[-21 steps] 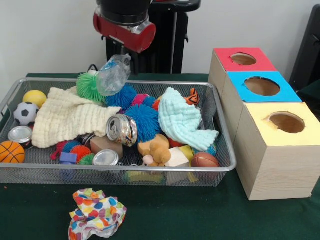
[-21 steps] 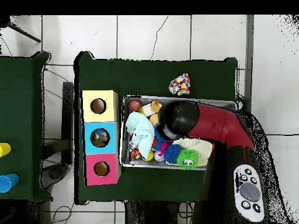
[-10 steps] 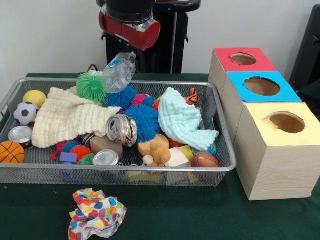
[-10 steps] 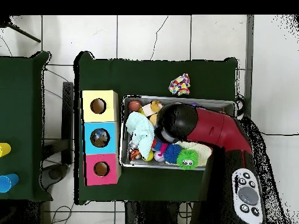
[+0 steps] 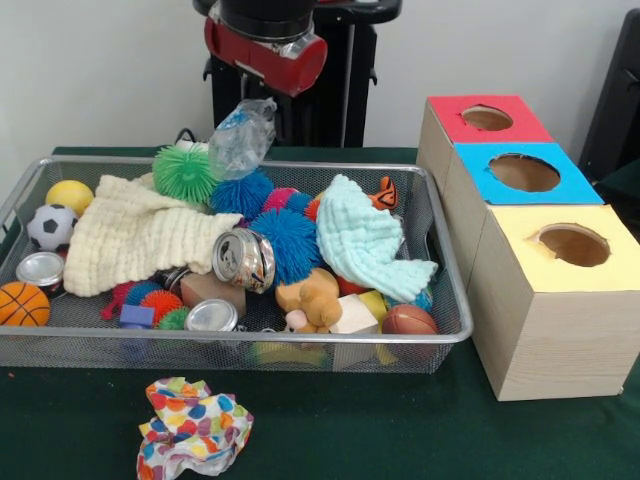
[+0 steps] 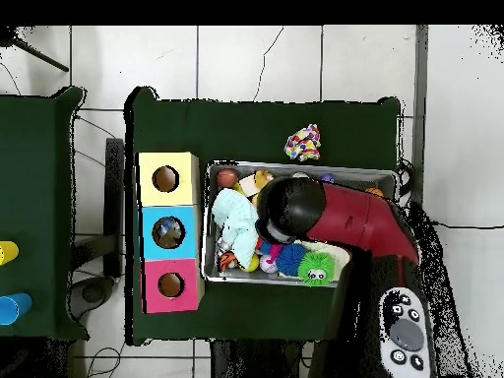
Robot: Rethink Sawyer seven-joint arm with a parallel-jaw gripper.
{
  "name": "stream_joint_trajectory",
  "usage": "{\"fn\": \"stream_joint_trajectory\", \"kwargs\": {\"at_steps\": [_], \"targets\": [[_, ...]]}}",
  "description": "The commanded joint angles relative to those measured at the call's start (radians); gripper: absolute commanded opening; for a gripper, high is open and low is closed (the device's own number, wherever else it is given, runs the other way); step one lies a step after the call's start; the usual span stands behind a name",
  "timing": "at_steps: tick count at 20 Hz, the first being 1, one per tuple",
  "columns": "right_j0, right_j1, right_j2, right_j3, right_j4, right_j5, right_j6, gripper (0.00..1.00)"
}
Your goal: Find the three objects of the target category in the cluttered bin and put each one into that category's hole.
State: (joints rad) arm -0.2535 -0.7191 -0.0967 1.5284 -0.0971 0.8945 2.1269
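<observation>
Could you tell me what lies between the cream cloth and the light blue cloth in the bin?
In the front view, a crushed can and a blue spiky ball lie between them.

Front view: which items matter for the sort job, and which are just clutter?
Job: bottle hanging under the arm; bin; red box, blue box, yellow box.
Clutter, as far as I can tell: cream cloth, mint cloth, green spiky ball, basketball, spotted cloth outside the bin.
</observation>
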Motion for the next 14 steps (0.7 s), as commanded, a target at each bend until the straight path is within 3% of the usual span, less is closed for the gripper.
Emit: {"fn": "stream_joint_trajectory", "kwargs": {"at_steps": [1, 6, 14], "targets": [[0.116, -0.082, -0.047, -0.009, 0.029, 0.212, 0.246, 0.00], [0.139, -0.100, -0.038, -0.027, 0.091, 0.253, 0.242, 0.00], [0.153, -0.013, 0.008, -0.120, 0.176, 0.255, 0.238, 0.00]]}}
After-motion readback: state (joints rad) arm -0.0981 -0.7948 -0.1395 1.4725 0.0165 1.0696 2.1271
